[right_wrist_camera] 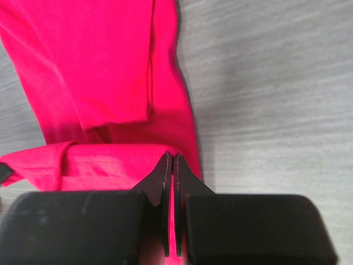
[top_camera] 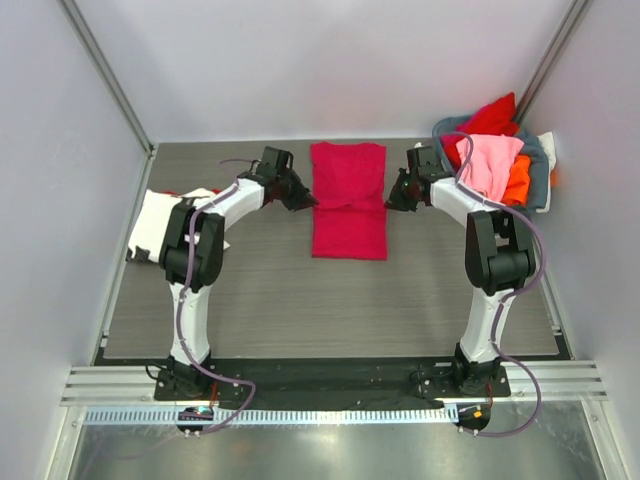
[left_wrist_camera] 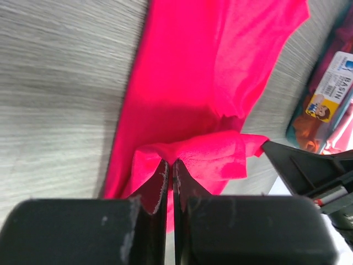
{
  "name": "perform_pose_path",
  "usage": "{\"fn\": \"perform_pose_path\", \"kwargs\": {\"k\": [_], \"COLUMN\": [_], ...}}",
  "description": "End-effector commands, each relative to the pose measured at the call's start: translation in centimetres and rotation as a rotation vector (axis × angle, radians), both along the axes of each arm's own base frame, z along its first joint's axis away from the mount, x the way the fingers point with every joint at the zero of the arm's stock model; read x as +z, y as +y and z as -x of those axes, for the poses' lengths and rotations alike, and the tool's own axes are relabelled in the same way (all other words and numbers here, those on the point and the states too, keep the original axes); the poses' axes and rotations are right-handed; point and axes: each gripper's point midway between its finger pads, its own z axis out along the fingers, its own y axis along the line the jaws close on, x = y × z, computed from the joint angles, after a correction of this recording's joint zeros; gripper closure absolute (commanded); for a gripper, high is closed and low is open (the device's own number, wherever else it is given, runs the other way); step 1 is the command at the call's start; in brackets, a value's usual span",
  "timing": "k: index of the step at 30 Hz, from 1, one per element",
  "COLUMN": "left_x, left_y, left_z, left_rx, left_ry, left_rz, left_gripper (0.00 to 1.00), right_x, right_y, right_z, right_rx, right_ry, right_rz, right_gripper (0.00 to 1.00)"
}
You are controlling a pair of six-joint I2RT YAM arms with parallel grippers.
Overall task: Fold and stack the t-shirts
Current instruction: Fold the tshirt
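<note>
A crimson-magenta t-shirt (top_camera: pixel 348 200) lies lengthwise in the middle of the table, partly folded, with a crosswise fold near its middle. My left gripper (top_camera: pixel 303 200) is at its left edge and is shut on a pinch of that cloth (left_wrist_camera: pixel 187 157). My right gripper (top_camera: pixel 392 200) is at its right edge and is shut on the folded hem (right_wrist_camera: pixel 121 163). A white t-shirt with dark markings (top_camera: pixel 160 222) lies at the table's left edge. Red, pink and orange tees (top_camera: pixel 490 160) are heaped in the basket at the back right.
The grey-blue basket (top_camera: pixel 538 172) stands in the back right corner, and its labelled side shows in the left wrist view (left_wrist_camera: pixel 336 83). White walls close in the table on three sides. Both arm bases sit on the near rail.
</note>
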Motion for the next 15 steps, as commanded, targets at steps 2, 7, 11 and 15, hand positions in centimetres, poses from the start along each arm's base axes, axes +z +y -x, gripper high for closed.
{"fn": "perform_pose_path", "kwargs": {"k": [2,7,11,15], "left_x": [1.0,0.9,2.1,2.7], "left_y": [-0.3,0.5,1.9,2.6], "left_z": [-2.2,-2.2,-0.4,2.9], "left_rx": [-0.007,0.003,0.008,-0.007], "left_ry": [-0.048,-0.044,-0.069,-0.065], "left_rz": [0.039,0.017,-0.025,-0.025], "left_gripper": [0.95,0.65,0.32,0.31], "right_x": [1.6,2.0,3.8,2.2], "right_y": [0.1,-0.8,-1.5,-0.9], "right_z": [-2.4,-2.5,-0.4,4.4], "right_rx": [0.017,-0.009,-0.019,0.014], "right_ry": [-0.057,-0.079,-0.119,-0.082], "right_rz": [-0.031,0.009,0.022,-0.045], "right_gripper": [0.98,0.16,0.2,0.33]}}
